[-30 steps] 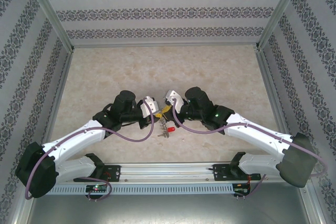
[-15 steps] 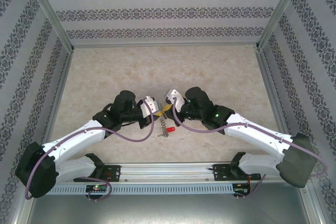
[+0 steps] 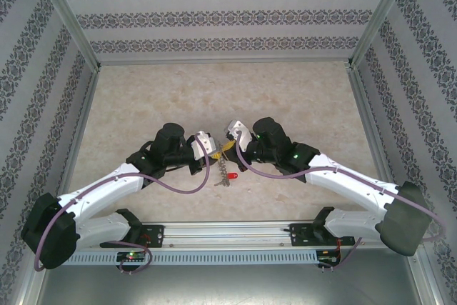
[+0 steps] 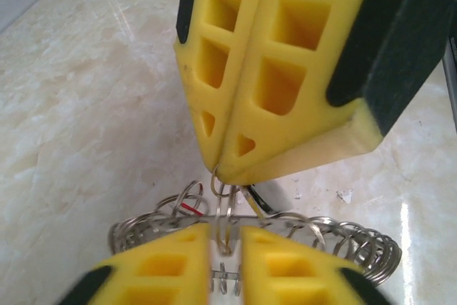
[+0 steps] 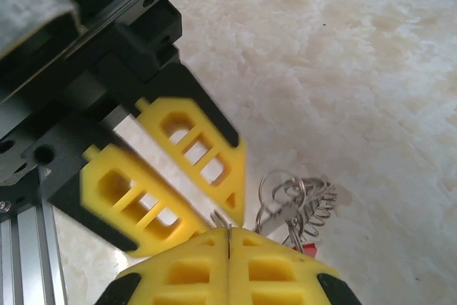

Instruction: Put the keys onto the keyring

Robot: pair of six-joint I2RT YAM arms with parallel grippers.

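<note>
Right gripper (image 4: 220, 169), frame centre: I held it clenched on a keyring (image 4: 343, 237) loop. Left gripper (image 4: 225, 241), bottom edge: my fingers (image 4: 164, 262) stood slightly parted, a loop between them.

bright, even light from overhead fills the scene; the pale tabletop (image 3: 300, 98) looks slightly washed out, and the shadows on it are short and soft. in the left wrist view a white streak of glare runs down the tabletop at the right, the wire loops of the keyring (image 4: 350, 239) glint, and the near fingers (image 4: 161, 269) at the bottom edge are out of focus. in the right wrist view the left claw (image 5: 214, 216) is slightly smeared with blur.
</note>
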